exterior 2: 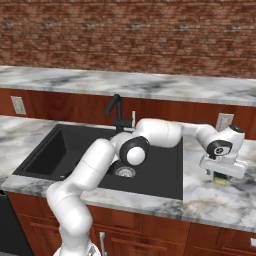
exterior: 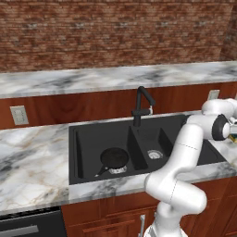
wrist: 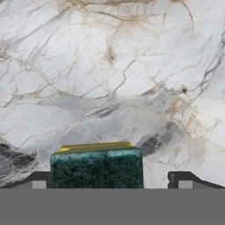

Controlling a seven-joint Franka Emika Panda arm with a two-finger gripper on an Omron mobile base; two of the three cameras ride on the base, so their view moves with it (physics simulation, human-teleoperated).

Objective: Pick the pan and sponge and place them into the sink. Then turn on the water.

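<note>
The marble counter (exterior: 32, 157) is the broadest thing before me, grey-white with brown veins, running along both sides of the sink (exterior: 83, 157) and backed by a dark wood panel under a higher marble ledge (exterior: 92, 78) and a red brick wall (exterior: 115, 32). The sink is matte black with two basins, and the black gooseneck faucet (exterior: 141, 106) stands at its rear edge above the divider. From the right base view, my white arm (exterior 2: 95, 165) arches up over the sink and stretches out to the counter on the sink's right.

The pan (exterior: 114, 159) lies in the left basin, near the divider, its thin handle pointing toward the front wall of the basin. A round silver drain (exterior: 155, 154) shows in the right basin.

My gripper (exterior 2: 220, 176) hangs low over the counter to the right of the sink, pointing down. The sponge (exterior 2: 220, 178) sits there under my hand, just beside the sink's right rim, still outside the basin. In the hand view the sponge (wrist: 97, 166) lies between my fingertips (wrist: 181, 180), green layer toward the camera and a yellow strip behind it, resting on the marble. My jaws stand spread: the right tip is well clear of the sponge, the left one sits right at its edge, and I cannot tell whether that one touches.
</note>
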